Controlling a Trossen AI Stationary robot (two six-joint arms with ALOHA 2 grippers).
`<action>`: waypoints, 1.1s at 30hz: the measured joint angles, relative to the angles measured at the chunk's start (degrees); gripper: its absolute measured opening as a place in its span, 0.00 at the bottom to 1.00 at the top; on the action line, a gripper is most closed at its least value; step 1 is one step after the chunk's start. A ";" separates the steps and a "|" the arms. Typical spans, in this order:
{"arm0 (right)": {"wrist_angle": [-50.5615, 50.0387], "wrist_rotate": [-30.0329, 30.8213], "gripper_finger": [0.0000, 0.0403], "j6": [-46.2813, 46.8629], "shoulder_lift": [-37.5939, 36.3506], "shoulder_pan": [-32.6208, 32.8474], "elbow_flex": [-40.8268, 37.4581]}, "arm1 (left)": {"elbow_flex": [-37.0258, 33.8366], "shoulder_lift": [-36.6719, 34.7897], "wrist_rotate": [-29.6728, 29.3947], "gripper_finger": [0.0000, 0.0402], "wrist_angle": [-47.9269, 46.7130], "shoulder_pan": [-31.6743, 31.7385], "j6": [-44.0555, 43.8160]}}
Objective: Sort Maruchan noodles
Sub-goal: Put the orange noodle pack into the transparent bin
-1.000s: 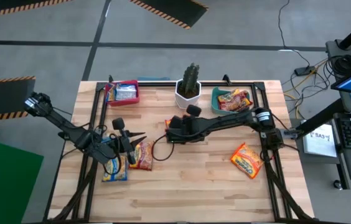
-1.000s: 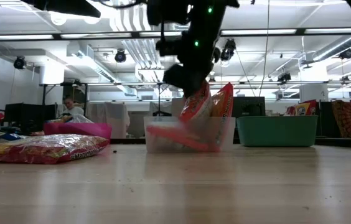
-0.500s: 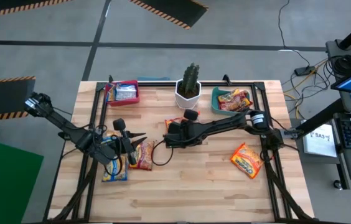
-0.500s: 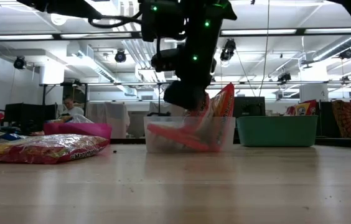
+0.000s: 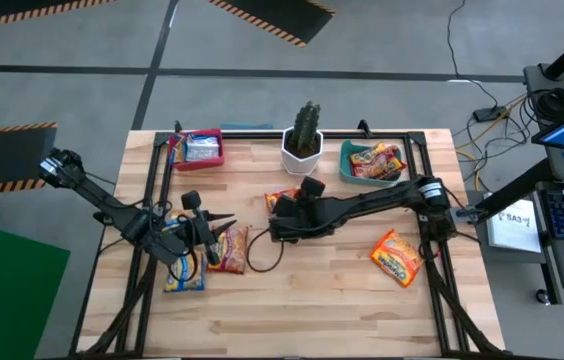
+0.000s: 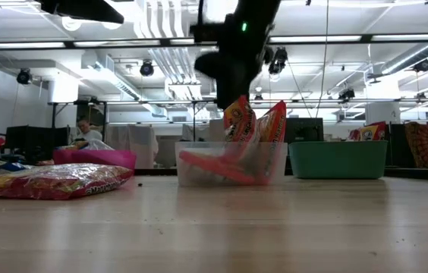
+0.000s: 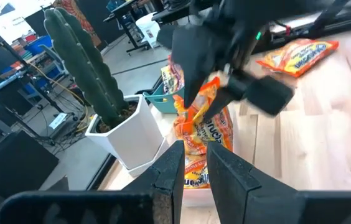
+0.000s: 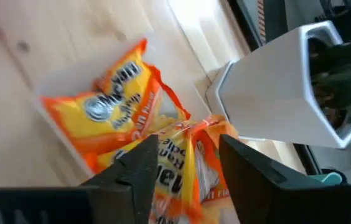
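- Lying nearest the table's [image 5: 292, 310] front edge on the left, a yellow-and-blue packet [image 5: 184, 275] rests flat, partly under the left arm. I cannot tell which way its long axis runs.
- Just beside it an orange packet [image 5: 229, 248] lies flat, its long axis running from front to back.
- On the right at about the same depth, well apart from these, a red-orange packet [image 5: 396, 257] lies flat and alone. Its long axis is diagonal across the boards.
- The left gripper [image 7: 194, 149] hovers by the orange packet and points toward the middle of the table. Its fingers [image 7: 169, 171] stand a narrow slit apart with nothing between them.
- At mid-table a clear bin [image 6: 191, 173] holds orange packets. Two standing packets [image 6: 256, 125] are on end, long axes near upright, tops above the rim. Another packet [image 6: 210, 167] slants low inside.
- The right gripper [image 6: 233, 91] hangs just above the standing packets. Its fingers [image 8: 139, 163] are spread and grip nothing.
- Along the back stand three things:
  - On the left, a red bin [image 5: 220, 150] holds mostly silver-white and blue packets.
  - In the centre is a cactus [image 5: 307, 122] in a white pot [image 5: 302, 155].
  - On the right, a teal bin [image 5: 346, 160] holds red-orange packets [image 5: 377, 160], lying crosswise.
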 joint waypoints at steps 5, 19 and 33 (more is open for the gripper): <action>0.40 3.47 0.45 4.57 -4.83 5.43 -1.09 | 0.00 -0.02 0.66 0.13 2.91 0.00 -1.50; 0.77 15.16 0.45 16.22 -8.68 26.44 -10.62 | 0.02 -0.02 10.03 0.13 12.00 -0.02 -2.53; 3.80 14.65 0.36 21.79 -8.85 31.43 -20.92 | 0.02 -0.02 10.19 0.13 13.01 -0.04 -4.19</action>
